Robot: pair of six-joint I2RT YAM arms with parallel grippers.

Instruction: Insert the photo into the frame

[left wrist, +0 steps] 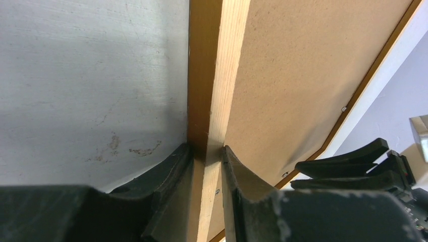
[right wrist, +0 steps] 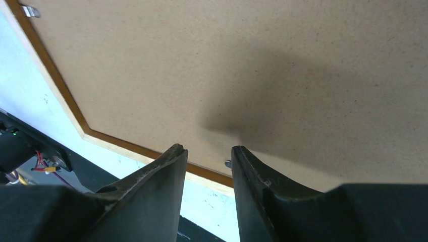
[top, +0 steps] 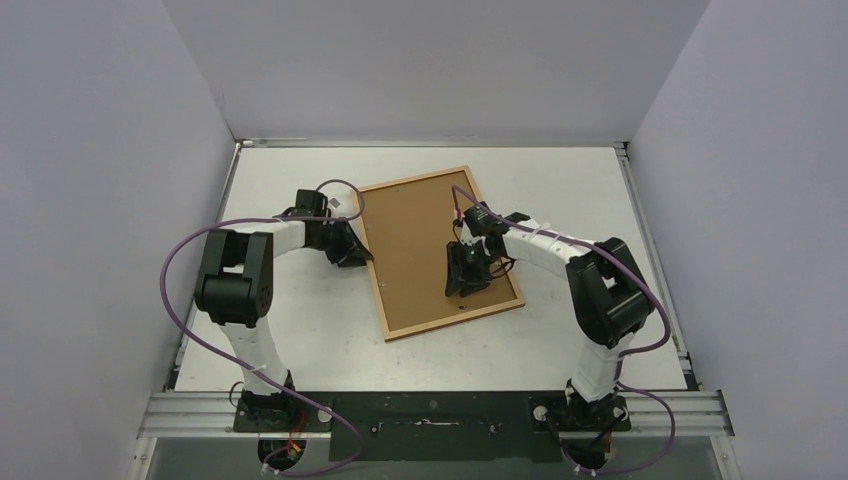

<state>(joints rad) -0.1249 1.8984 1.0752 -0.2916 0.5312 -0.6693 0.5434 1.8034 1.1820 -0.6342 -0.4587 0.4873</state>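
Observation:
The frame (top: 415, 180) of orange-brown wood lies back up on the table, slanted, with a brown fibreboard backing panel (top: 420, 250) filling it. The photo is hidden. My left gripper (top: 355, 250) is at the frame's left side. In the left wrist view its fingers (left wrist: 184, 151) press both faces of the wooden rail (left wrist: 217, 75), so the left gripper (left wrist: 206, 148) is shut on the rail. My right gripper (top: 466, 280) hovers over the panel near the frame's near edge. In the right wrist view it (right wrist: 207, 148) stands open and holds nothing, with a small metal tab (right wrist: 228, 163) beside its right finger.
Grey walls enclose the white table (top: 560, 180) on three sides. A black strip with the arm bases (top: 430, 415) runs along the near edge. Small metal retaining tabs (right wrist: 30, 10) sit along the frame's inner rim. The right arm's gripper shows at the lower right of the left wrist view.

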